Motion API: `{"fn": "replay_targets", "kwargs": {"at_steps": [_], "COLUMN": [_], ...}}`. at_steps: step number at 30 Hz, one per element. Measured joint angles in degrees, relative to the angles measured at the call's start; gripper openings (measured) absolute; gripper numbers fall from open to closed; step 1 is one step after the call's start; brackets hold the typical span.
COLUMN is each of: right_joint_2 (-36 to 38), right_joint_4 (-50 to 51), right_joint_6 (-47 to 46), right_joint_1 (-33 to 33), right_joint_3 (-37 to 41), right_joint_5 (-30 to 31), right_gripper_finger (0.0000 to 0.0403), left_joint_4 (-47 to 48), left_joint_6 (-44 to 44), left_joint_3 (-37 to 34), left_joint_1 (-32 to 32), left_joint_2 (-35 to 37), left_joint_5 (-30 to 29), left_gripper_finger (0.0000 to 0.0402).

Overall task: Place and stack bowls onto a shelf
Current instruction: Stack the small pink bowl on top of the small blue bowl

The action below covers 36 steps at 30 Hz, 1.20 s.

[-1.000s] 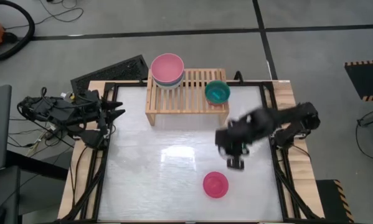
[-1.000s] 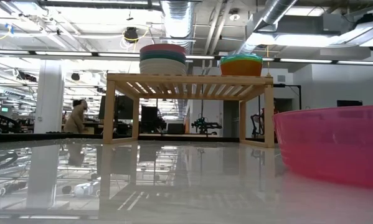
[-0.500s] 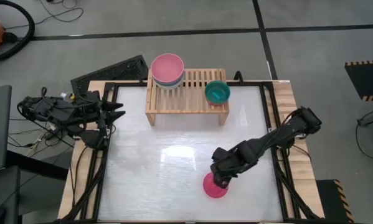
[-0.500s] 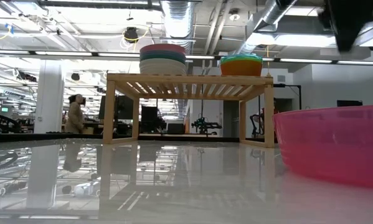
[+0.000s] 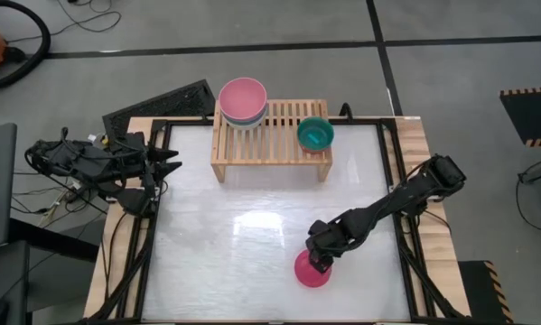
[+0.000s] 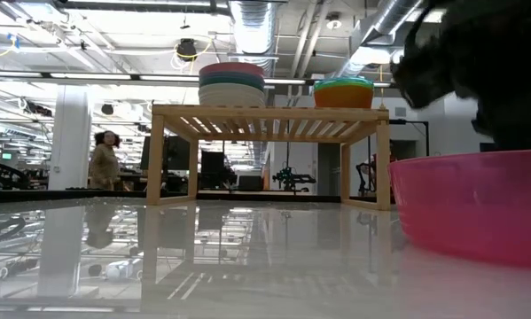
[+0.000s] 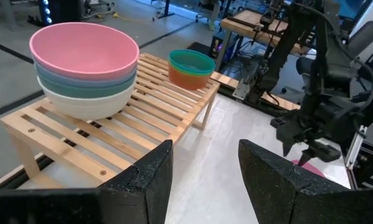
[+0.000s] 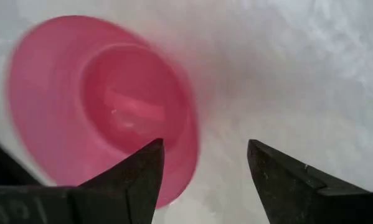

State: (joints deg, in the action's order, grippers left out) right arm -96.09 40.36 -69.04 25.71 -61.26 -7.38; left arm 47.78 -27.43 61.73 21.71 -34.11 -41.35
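1. While the left gripper [image 5: 173, 161] waits at the table's left edge, its fingers [image 7: 270, 180] part-way open and holding nothing, the right gripper [image 5: 320, 263] hangs over the magenta bowl [image 5: 312, 269] near the front of the table [image 5: 216, 253].
2. Its jaws stand wide apart and hold nothing; in the right wrist view one finger [image 8: 136, 180] is above the bowl's inside and the other [image 8: 286, 180] above bare table, so they straddle the rim.
3. Whether a finger touches the rim cannot be told.
4. The magenta bowl sits upright on the table, well apart from the shelf [image 5: 270, 137].
5. On the shelf's left end stands a stack of larger bowls [image 5: 243, 101], pink on top, with blue-grey and cream layers below.
6. Toward the right end a green bowl [image 5: 315, 134] sits nested in an orange bowl [image 7: 189, 76].
7. A person [image 6: 104, 161] stands in the room beyond.
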Motion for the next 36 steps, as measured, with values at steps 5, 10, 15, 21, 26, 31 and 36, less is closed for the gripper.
{"fn": "replay_targets", "kwargs": {"at_steps": [5,10,15,21,26,31,36], "right_joint_2": [0.0,0.0,0.0,1.1,6.7,14.1,19.9], "right_joint_4": [-6.4,-7.2,-6.8,-5.6,0.6,9.2,14.3], "right_joint_6": [-0.1,0.4,0.2,3.0,11.7,20.3,27.0], "right_joint_1": [-0.4,-0.4,-1.1,-2.9,-8.0,-16.9,-28.1], "right_joint_3": [4.0,4.8,4.8,3.1,-4.7,-15.2,-26.0], "right_joint_5": [-0.4,-0.5,-0.4,-2.9,-6.9,-1.2,10.3], "right_gripper_finger": [0.0243,0.0158,0.0029,0.0024,0.0023,0.0023,0.0023], "left_joint_4": [0.0,0.0,0.6,0.9,0.9,0.9,0.9], "left_joint_6": [0.2,-0.1,-0.1,-0.1,-0.8,-0.9,-1.3], "left_joint_3": [0.0,0.0,0.0,0.0,0.0,0.0,0.0], "left_joint_1": [0.0,0.0,0.0,0.0,0.0,0.0,0.0], "left_joint_2": [0.0,0.0,0.0,0.0,0.0,0.0,0.0], "left_joint_5": [0.0,0.0,0.0,0.0,0.0,0.0,0.0], "left_gripper_finger": [0.0167,0.0167,0.0167,0.0167,0.0167,0.0167,0.0167]}}
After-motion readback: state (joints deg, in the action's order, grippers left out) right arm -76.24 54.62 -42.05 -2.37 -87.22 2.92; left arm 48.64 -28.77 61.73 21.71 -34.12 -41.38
